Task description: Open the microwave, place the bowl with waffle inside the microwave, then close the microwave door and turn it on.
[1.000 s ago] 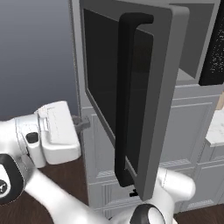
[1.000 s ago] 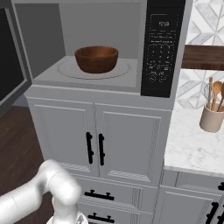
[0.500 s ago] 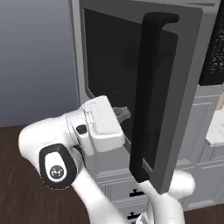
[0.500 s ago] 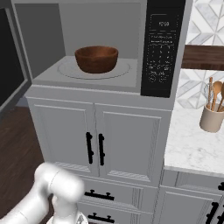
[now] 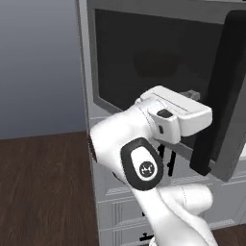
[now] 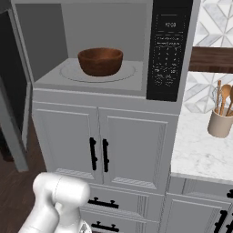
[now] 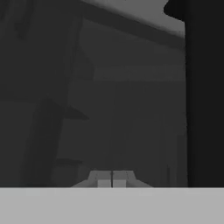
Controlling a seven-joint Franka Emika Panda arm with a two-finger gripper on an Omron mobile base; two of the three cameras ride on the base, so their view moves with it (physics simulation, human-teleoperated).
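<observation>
The microwave (image 6: pixel 104 41) stands open, its black speckled control strip (image 6: pixel 170 50) on the right. A brown round bowl (image 6: pixel 100 61) sits on the turntable inside; what it holds is hidden. The microwave door (image 5: pixel 153 62) hangs out to the left, and its edge shows again as the door (image 6: pixel 13 104) in the right base view. My gripper (image 5: pixel 192 94) is shut and empty, its tips against the dark window just left of the long black bar handle (image 5: pixel 223 96). In the hand view the gripper (image 7: pixel 112 180) faces the glass, with the handle (image 7: pixel 203 87) at the right.
Grey panelled cupboards (image 6: pixel 104 150) with black handles sit under the microwave. To the right lies a marble counter (image 6: pixel 200 154) with a utensil crock (image 6: pixel 220 120). Dark wood floor (image 5: pixel 43 187) lies to the left.
My hand has swung right and up to the door's window. The door has turned, showing more of its glass face in the left base view. The bowl has not moved.
</observation>
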